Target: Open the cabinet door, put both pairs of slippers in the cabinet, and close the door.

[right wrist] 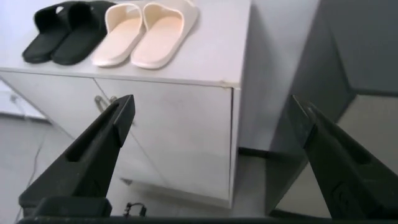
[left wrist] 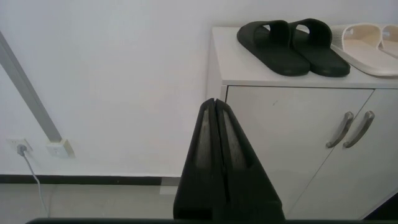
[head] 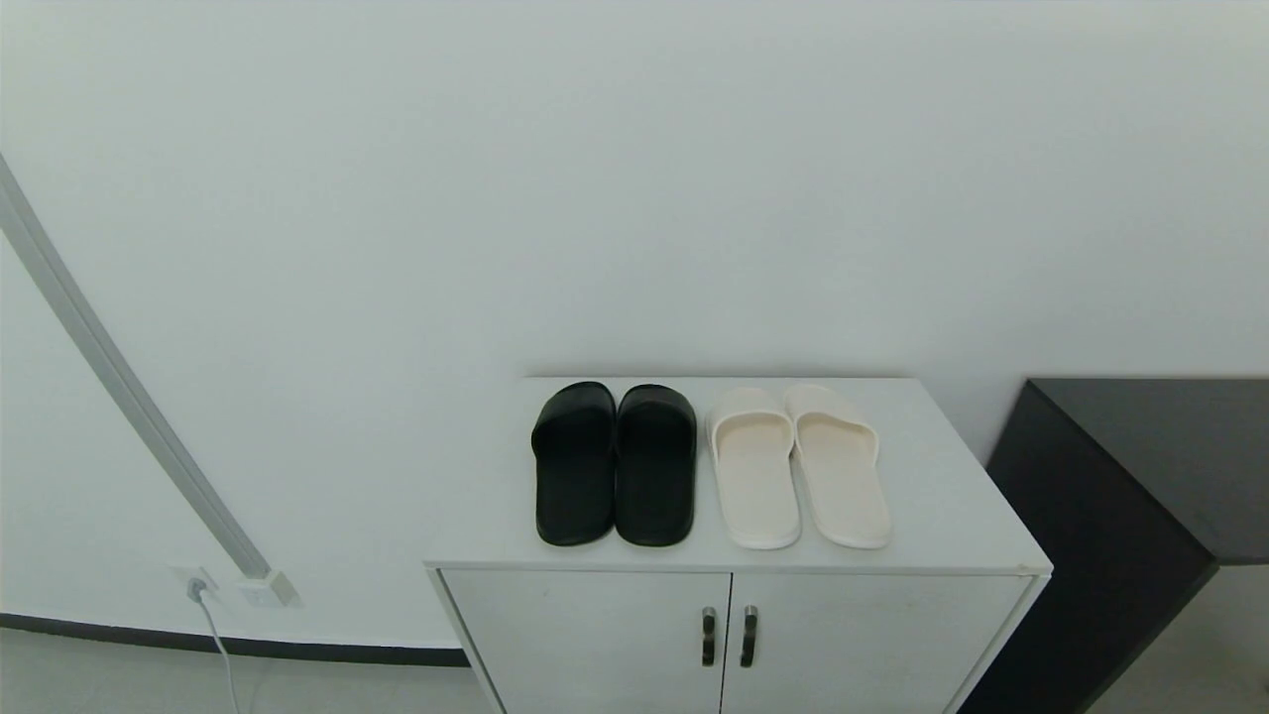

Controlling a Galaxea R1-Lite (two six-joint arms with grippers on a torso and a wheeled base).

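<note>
Closest to the robot, the left gripper has its jaws pressed flat together on nothing and points toward the front left corner of the cabinet. The right gripper is spread wide and empty, facing the right front corner. Neither touches anything. Both doors are shut, so I'd say opening has not begun. The next move calls for hooking the left handle or the right handle, side by side at the centre seam, and swinging that door outward. The left side looks free, but a dark unit stands near on the right and may crowd that door. Farther back, on top, the black slippers and cream slippers lie just beside each other, heels near the front edge.
</note>
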